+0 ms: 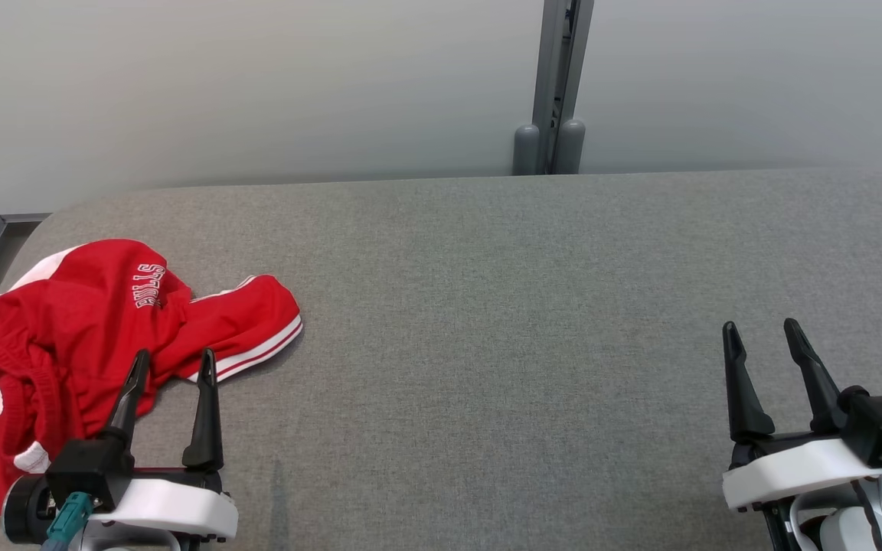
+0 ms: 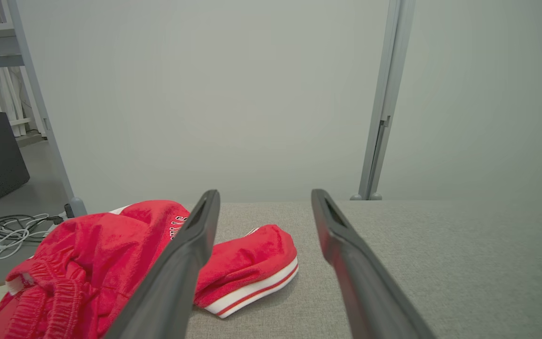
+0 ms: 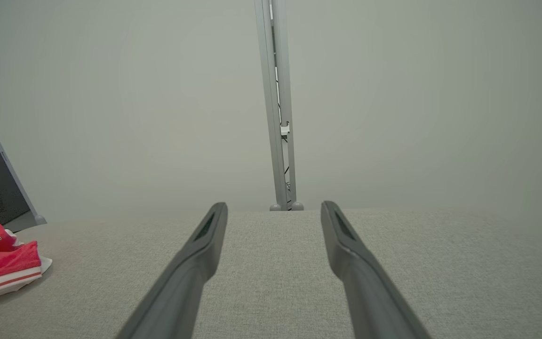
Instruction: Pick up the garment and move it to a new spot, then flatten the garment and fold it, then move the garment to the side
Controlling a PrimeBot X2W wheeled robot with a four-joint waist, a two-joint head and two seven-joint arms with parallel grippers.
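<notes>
Robot at a table with both grippers empty, the first step (picking up the garment) seemingly not yet begun.

Head view: a crumpled red sports garment with white trim and lettering (image 1: 89, 329) lies at the near left end of a grey cloth-covered table (image 1: 487, 306). The left gripper (image 1: 174, 353) is held well above the table at the garment's near edge, its two dark fingers spread wide and holding nothing. The right gripper (image 1: 760, 324), just as wide and empty, is well apart over bare table. Both point away from the robot.
Left wrist view: the garment lies ahead and to the left, its striped hem showing between the fingers. There is no contact.
Right wrist view: the fingers aim along bare table, with the garment at the far left.
The next move likely calls for the left arm to dip forward and pinch a bunched fold.
</notes>
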